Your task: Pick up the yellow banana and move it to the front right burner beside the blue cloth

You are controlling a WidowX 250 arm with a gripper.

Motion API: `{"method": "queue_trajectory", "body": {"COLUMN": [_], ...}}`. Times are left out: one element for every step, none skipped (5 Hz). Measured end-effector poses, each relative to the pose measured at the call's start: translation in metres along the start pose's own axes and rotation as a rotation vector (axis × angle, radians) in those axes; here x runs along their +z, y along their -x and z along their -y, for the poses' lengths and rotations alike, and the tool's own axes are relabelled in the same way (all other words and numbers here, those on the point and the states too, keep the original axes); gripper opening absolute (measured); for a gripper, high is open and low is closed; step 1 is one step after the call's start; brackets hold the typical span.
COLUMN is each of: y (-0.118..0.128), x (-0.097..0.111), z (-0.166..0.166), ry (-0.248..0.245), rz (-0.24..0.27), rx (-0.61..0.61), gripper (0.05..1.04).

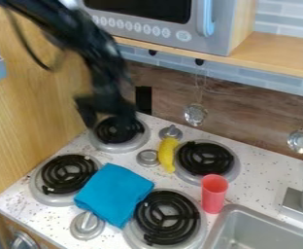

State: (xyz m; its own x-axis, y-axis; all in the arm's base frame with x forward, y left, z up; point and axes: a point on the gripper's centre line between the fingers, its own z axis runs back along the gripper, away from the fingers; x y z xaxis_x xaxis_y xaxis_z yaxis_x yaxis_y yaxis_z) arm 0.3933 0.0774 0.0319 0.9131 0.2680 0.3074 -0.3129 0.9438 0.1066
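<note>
The black gripper [105,115] hangs over the back left burner [120,130], its fingers apart with nothing seen between them. To its right, a yellow banana [168,154] lies between the two back burners, close to the back right burner [205,157]. A folded blue cloth [113,194] rests between the front left burner [68,173] and the front right burner [167,217]. Upright near the sink stands a red cup [213,193].
Metal knobs [147,157] sit among the burners. A sink [264,228] with a grey faucet base [300,204] is at the lower right. A wooden wall [34,97] borders the left side, and a microwave [164,24] stands on a shelf [284,53] above. Metal utensils [195,114] hang behind.
</note>
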Motion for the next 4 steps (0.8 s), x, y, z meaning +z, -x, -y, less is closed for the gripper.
{"method": "queue_trajectory", "body": {"y": [-0.015, -0.065, -0.063, -0.062], "x": [-0.053, -0.087, -0.094, -0.094], "z": [0.064, 0.085, 0.082, 0.082], "ry": [-0.034, -0.001, -0.004, -0.005], "rz": [-0.048, 0.042, 0.03, 0.023], "rx": [-0.071, -0.032, -0.015, -0.018], "gripper": [1.001, 1.001, 1.0, 1.0]}}
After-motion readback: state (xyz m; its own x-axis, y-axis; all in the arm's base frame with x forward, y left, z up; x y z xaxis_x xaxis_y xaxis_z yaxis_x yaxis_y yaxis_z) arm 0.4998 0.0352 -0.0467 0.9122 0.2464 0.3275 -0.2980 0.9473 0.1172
